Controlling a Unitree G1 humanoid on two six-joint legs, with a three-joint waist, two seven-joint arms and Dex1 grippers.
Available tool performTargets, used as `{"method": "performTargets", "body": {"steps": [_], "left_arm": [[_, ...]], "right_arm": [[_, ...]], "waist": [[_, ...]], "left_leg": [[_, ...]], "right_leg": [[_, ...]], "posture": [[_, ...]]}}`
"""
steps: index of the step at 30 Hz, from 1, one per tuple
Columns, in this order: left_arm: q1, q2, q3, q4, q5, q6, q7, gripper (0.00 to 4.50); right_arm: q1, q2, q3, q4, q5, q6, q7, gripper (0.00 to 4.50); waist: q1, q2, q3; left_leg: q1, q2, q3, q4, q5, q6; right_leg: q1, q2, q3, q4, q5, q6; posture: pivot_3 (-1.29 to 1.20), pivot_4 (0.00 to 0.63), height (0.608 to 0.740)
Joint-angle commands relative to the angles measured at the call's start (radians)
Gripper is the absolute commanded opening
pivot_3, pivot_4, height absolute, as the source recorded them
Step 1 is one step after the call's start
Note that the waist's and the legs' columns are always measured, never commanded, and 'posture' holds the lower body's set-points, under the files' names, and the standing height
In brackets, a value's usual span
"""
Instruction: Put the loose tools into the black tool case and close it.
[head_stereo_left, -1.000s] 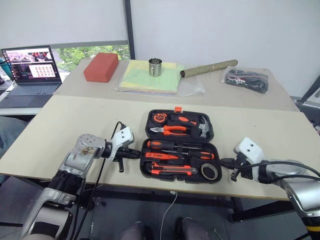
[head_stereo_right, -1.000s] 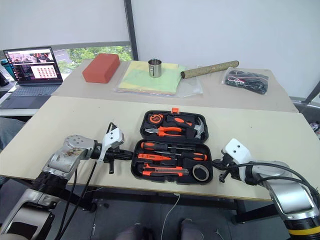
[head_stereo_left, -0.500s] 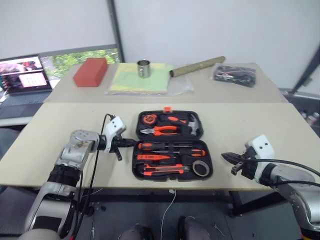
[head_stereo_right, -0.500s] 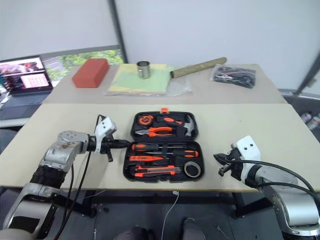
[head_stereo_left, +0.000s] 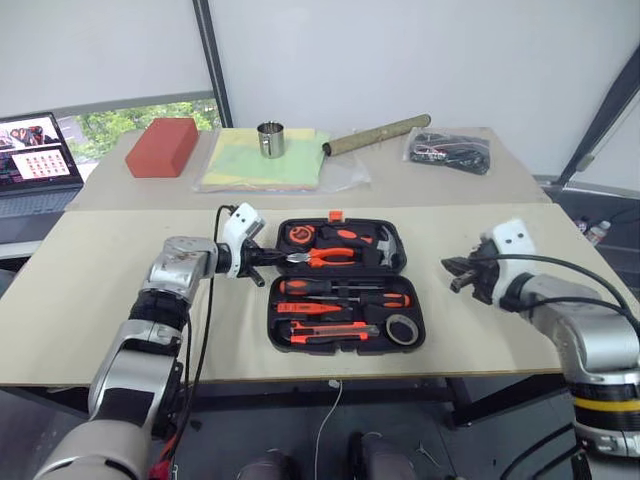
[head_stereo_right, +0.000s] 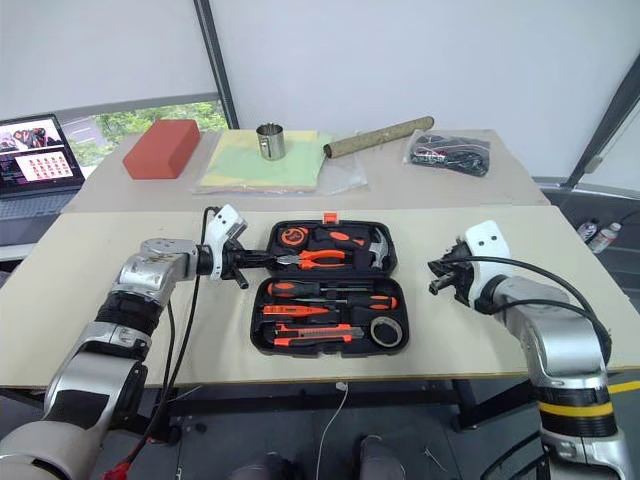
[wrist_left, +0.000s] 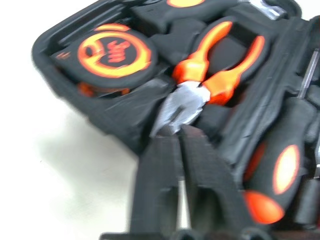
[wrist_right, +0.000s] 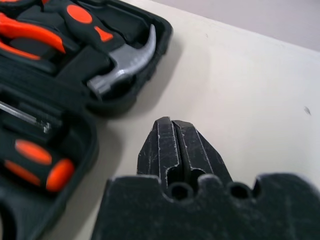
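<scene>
The black tool case (head_stereo_left: 345, 287), moulded plastic with rounded corners, lies open mid-desk (head_stereo_left: 90, 290). Left claw (wrist_left: 179, 135), ribbed fingers a sliver apart, hovers at its nine o'clock; right claw (wrist_right: 172, 131), together, at three o'clock.

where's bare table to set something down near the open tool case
Bare table left of the black tool case, beyond the left gripper, and right of it past the right gripper. The rear table, with mug and red block, is crowded.

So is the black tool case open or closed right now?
Open. The black tool case lies flat with both halves spread on the table, the hammer, pliers and screwdrivers showing inside.
</scene>
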Motion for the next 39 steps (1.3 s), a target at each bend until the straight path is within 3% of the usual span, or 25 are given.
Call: {"method": "performTargets", "body": {"steps": [1,7,8,15,19,24,27,28,33,39], "left_arm": [[-0.078,0.0,0.065,0.046,-0.034,0.06,0.038,1.97],[-0.186,-0.05,0.114,0.186,-0.037,0.12,0.13,4.24],[-0.2,-0.06,0.118,0.212,-0.033,0.117,0.145,4.46],[-0.264,-0.121,0.148,0.353,-0.028,0.101,0.223,4.46],[-0.284,-0.133,0.179,0.403,-0.034,0.101,0.277,3.33],[-0.275,-0.127,0.168,0.402,-0.017,0.106,0.254,1.27],[-0.266,-0.123,0.162,0.398,-0.008,0.106,0.244,0.27],[-0.263,-0.122,0.16,0.394,-0.007,0.106,0.238,0.07],[-0.239,-0.121,0.152,0.328,-0.013,0.072,0.189,0.07],[-0.111,-0.131,0.186,0.006,-0.049,-0.18,0.194,0.07]], "right_arm": [[-0.09,0.03,-0.006,0.067,-0.013,-0.006,-0.032,1.54],[-0.247,0.098,0.013,0.273,-0.027,0.032,-0.061,3.64],[-0.275,0.109,0.017,0.321,-0.032,0.03,-0.064,3.92],[-0.415,0.173,0.025,0.591,-0.072,-0.007,-0.098,3.92],[-0.447,0.197,0.063,0.679,-0.109,-0.054,-0.072,2.89],[-0.46,0.21,0.087,0.725,-0.127,-0.081,-0.05,1.1],[-0.466,0.211,0.089,0.736,-0.134,-0.087,-0.041,0.11],[-0.465,0.211,0.089,0.733,-0.135,-0.087,-0.038,0.0],[-0.439,0.199,0.06,0.629,-0.111,-0.1,-0.025,0.0],[-0.305,0.169,0.026,0.29,-0.153,-0.261,-0.088,0.0]], "waist": [[0.001,0.0,0.0],[0.004,0.0,0.0],[0.004,0.0,0.0],[-0.007,0.0,0.0],[-0.018,0.0,0.0],[-0.017,0.0,0.0],[-0.016,0.001,-0.001],[-0.018,0.001,-0.001],[-0.017,0.001,-0.001],[-0.014,0.002,0.0]], "left_leg": [[-0.005,0.0,0.0,0.003,0.0,0.001],[-0.011,0.0,0.001,0.003,0.0,0.001],[-0.011,0.0,0.001,0.003,0.0,0.001],[-0.011,0.0,0.001,0.003,0.0,0.001],[-0.011,0.0,0.001,0.003,0.0,0.0],[-0.01,0.0,0.001,0.003,0.0,0.0],[-0.009,0.0,0.002,0.003,0.0,0.0],[-0.008,0.0,0.002,0.003,0.0,0.0],[-0.006,0.0,0.002,0.003,0.001,-0.001],[-0.012,0.0,0.002,0.002,0.001,-0.002]], "right_leg": [[-0.003,0.0,-0.003,0.001,0.004,-0.006],[-0.002,-0.002,-0.018,-0.001,0.004,-0.004],[-0.002,-0.002,-0.018,-0.001,0.004,-0.004],[-0.002,-0.002,-0.019,-0.001,0.004,-0.004],[-0.002,-0.002,-0.019,0.0,0.004,-0.004],[-0.001,-0.003,-0.02,0.0,0.004,-0.003],[0.0,-0.004,-0.02,0.0,0.004,-0.003],[0.0,-0.004,-0.02,0.0,0.004,-0.003],[0.002,-0.005,-0.02,0.001,0.001,0.001],[-0.004,-0.006,-0.021,0.001,0.005,-0.005]], "posture": [[0.0,0.15,0.74],[0.0,0.15,0.74],[0.0,0.15,0.74],[0.0,0.15,0.74],[0.0,0.15,0.74],[0.0,0.15,0.74],[0.0,0.15,0.74],[0.0,0.15,0.74],[0.0,0.15,0.74],[0.0,0.15,0.74]]}}
